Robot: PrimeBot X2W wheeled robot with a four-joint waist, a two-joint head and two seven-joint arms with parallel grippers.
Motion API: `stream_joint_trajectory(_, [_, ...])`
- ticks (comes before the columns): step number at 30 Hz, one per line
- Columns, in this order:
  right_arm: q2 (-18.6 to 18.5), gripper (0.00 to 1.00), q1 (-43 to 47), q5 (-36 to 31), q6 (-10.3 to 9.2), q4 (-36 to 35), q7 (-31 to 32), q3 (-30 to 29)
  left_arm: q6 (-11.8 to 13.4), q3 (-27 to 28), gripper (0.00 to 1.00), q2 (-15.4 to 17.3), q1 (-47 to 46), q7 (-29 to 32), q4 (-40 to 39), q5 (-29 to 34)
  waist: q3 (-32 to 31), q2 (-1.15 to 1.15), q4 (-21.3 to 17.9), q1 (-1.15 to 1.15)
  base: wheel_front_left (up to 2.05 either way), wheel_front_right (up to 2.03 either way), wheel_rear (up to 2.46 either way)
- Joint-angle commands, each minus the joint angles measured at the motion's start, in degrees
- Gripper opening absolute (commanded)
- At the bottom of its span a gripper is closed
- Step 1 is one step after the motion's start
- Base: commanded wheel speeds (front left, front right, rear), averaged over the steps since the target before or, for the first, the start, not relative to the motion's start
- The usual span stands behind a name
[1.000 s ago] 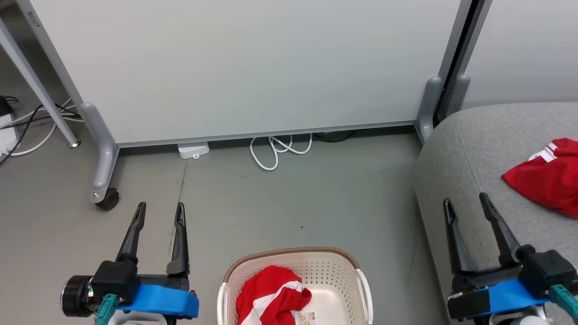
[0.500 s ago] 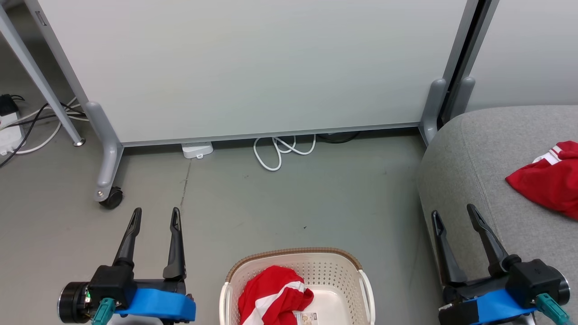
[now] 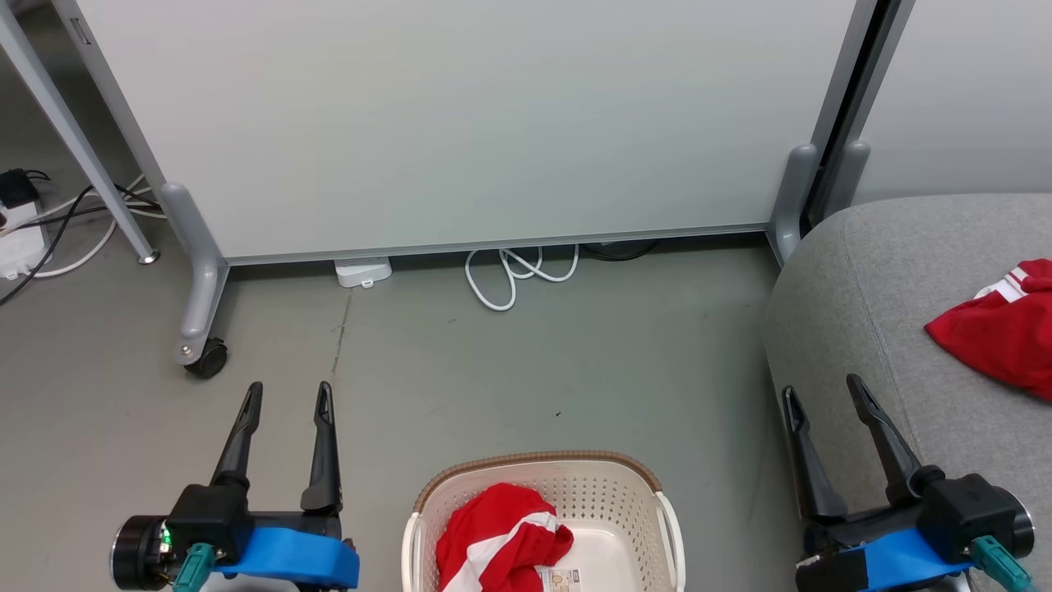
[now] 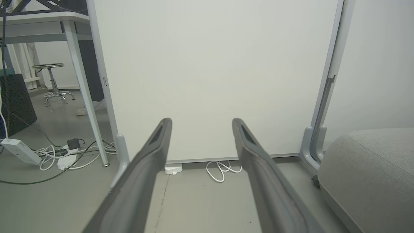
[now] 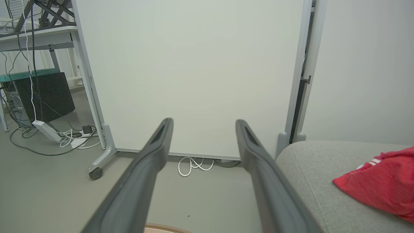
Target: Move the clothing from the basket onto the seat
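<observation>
the left tool [image 3: 290, 386] hangs over the bare floor [image 3: 575, 353] to the left of the basket [image 3: 538, 457]. its two dark fingers are spread wide, with nothing between them and nothing touching them. the right tool [image 3: 822, 385] is just as wide open and empty. its fingers point along the near left corner of the grey seat [image 3: 871, 271]; i cannot tell whether they touch the fabric.

the basket stands on the floor between the two tools, at the near edge of the head view. a red striped garment [image 3: 501, 534] lies crumpled in its left half, and a sticker [image 3: 563, 580] shows on the cream bottom beside it. the other garment [image 3: 998, 337], red with white trim, lies on top of the seat at the far right, well apart from the right tool.

beyond them stands a pale panel [image 3: 460, 123] on grey legs with a wheel [image 3: 205, 359]. a white cable [image 3: 518, 275] lies coiled on the floor under its lower edge.

the left wrist view adds things at the far left: a desk [image 4: 38, 17], a round stool [image 4: 53, 81] behind it, and a power strip [image 4: 19, 150] among loose leads. the right wrist view takes in the other garment on the seat, a thin arc of the basket's brown rim at its bottom edge, and a black box [image 5: 45, 95] under the desk.
</observation>
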Motion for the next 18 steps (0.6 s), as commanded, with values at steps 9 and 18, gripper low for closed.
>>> stream_joint_trajectory(9, [-0.2, 1.0, -1.3, -0.4, 0.03, -0.2, -0.1, 0.1, -1.5, -3.6, 1.0, 0.9, -5.1, -0.2, 4.7, 1.3, 1.6, 0.0, -1.0, 0.0, 0.0, 0.0, 0.0])
stream_joint_trajectory(18, [-1.5, 1.0, -5.1, -0.3, 0.03, -1.7, -0.1, 0.6, -2.0, -12.0, 1.0, 3.7, -14.7, -0.2, 13.9, 0.1, 7.8, 0.0, -4.0, 0.0, 0.0, 0.0, 0.0])
